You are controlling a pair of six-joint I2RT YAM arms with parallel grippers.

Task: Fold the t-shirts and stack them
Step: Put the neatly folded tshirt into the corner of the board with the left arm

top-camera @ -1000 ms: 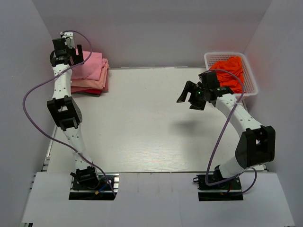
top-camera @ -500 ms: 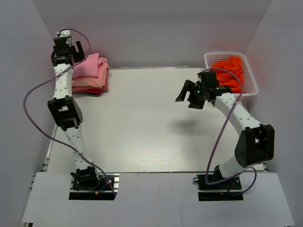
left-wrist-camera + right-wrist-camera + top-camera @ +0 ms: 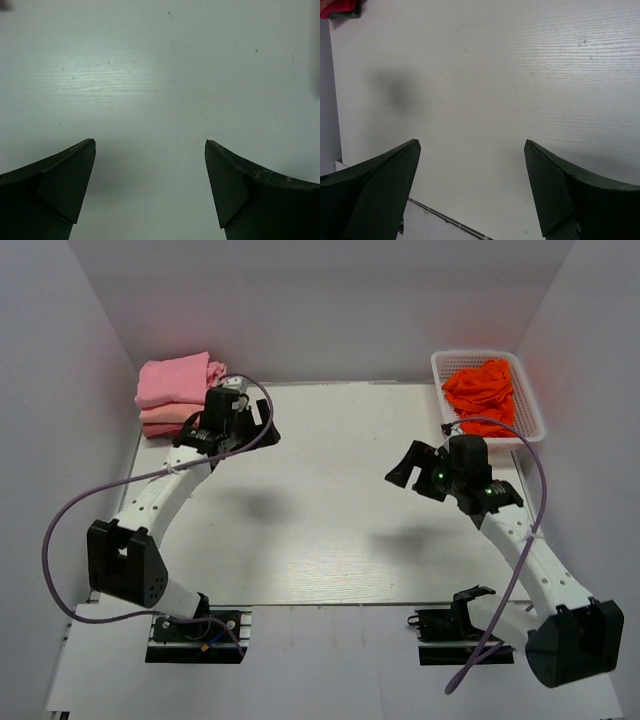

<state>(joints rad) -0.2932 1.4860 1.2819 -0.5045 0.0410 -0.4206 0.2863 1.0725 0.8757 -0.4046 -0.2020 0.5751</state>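
Pulled left gripper (image 3: 262, 424) off folded t-shirt stack (image 3: 175, 385) upper left, backed right gripper (image 3: 406, 470) to mid-right, both wide and empty; likely next: orange t-shirts (image 3: 480, 390) in basket (image 3: 478, 354).

Place: robotics lab test cell
Enclosure: plain pale grey wall panels (image 3: 330, 300) on three sides
Surface: white wood-grain counter (image 3: 330, 510)
Rig: two white-and-black jointed robot arms (image 3: 150, 502), bolted down, looping purple cables (image 3: 46, 555)
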